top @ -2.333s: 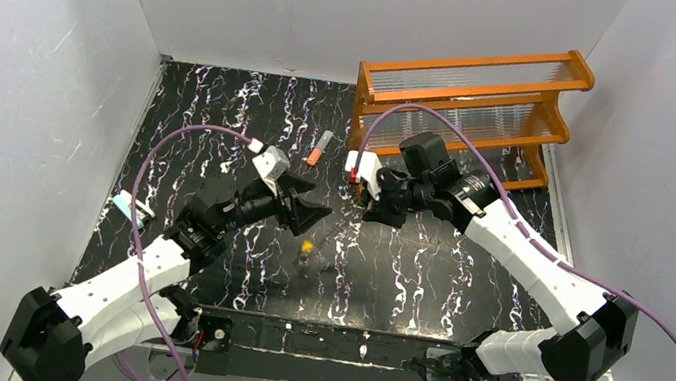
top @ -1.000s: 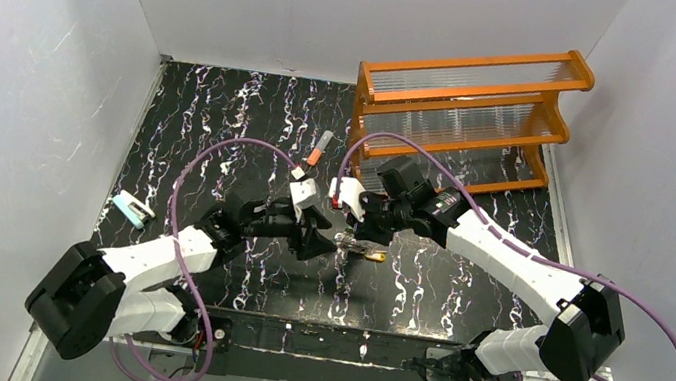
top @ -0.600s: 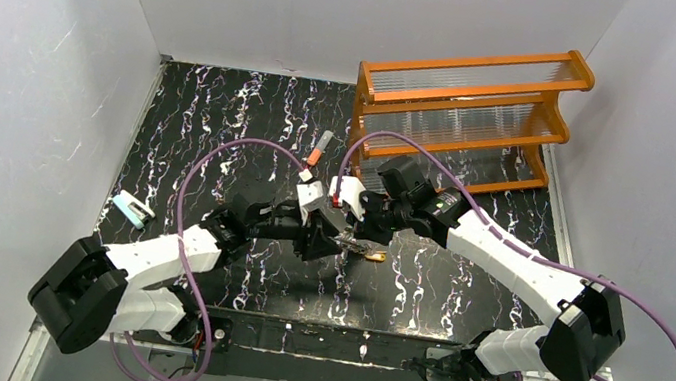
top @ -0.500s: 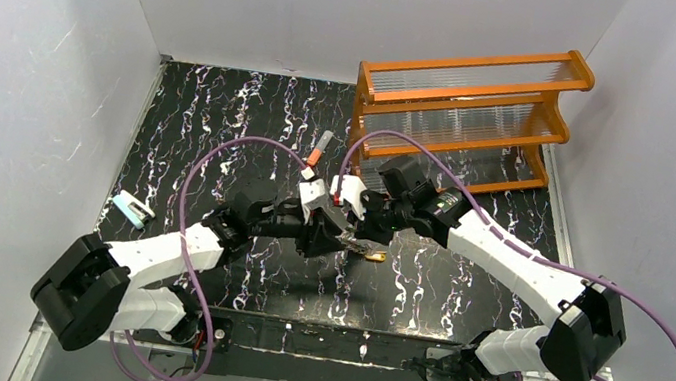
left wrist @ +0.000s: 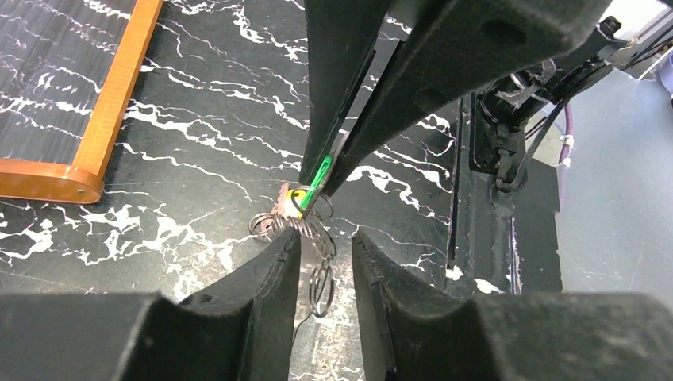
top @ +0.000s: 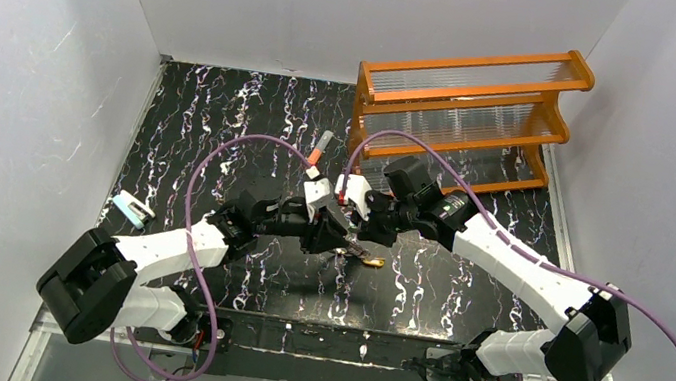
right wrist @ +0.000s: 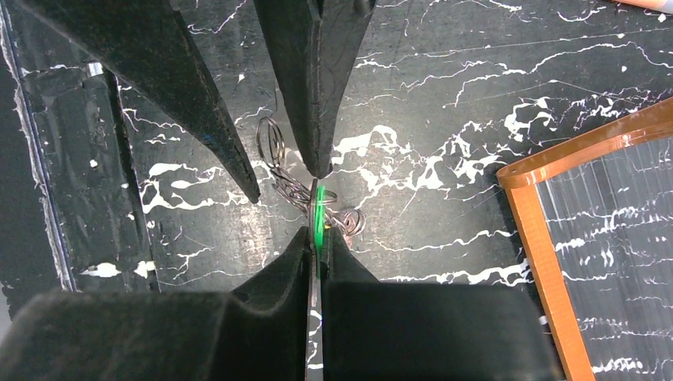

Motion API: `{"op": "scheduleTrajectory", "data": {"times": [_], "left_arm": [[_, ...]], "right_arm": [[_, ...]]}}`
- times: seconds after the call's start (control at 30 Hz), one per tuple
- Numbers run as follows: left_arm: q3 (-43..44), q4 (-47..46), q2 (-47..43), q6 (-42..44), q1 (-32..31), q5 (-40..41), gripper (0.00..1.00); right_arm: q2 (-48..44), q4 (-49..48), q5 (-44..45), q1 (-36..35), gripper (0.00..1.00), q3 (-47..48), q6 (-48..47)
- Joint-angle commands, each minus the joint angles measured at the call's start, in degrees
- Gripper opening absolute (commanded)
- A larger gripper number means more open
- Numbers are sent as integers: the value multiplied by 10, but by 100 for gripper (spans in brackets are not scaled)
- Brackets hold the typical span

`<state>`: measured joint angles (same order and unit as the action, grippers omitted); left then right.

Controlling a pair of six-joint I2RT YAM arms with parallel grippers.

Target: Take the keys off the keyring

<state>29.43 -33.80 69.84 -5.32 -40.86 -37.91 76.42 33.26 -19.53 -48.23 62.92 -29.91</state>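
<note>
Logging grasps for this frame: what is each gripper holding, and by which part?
The right gripper pinches the green key by its plastic head. The left gripper straddles the keyring, not clamped.

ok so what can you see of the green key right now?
The green key shows only as a thin bright-green plastic strip, seen edge-on; its blade is hidden. The right gripper is shut on it. The keyring, thin grey wire loops, tangles around the key's free end, with the yellow key head right beside it. The open left gripper straddles those loops; whether it touches the key is unclear.
</note>
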Motion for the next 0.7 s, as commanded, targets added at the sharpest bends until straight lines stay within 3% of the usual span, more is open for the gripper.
{"op": "scheduleTrajectory", "data": {"times": [0.0, 0.27, 0.5, 0.67], "left_arm": [[17, 6, -1, 16, -7, 12, 31], [9, 21, -18, 48, -7, 26, 32], [13, 22, -11, 46, -8, 1, 18], [11, 43, -16, 80, -8, -27, 0]], "right_arm": [[-10, -16, -24, -7, 1, -2, 2], [-7, -20, -34, -8, 1, -7, 6], [-2, -14, -43, -8, 1, -2, 6], [-6, -12, -43, -8, 1, -5, 7]]}}
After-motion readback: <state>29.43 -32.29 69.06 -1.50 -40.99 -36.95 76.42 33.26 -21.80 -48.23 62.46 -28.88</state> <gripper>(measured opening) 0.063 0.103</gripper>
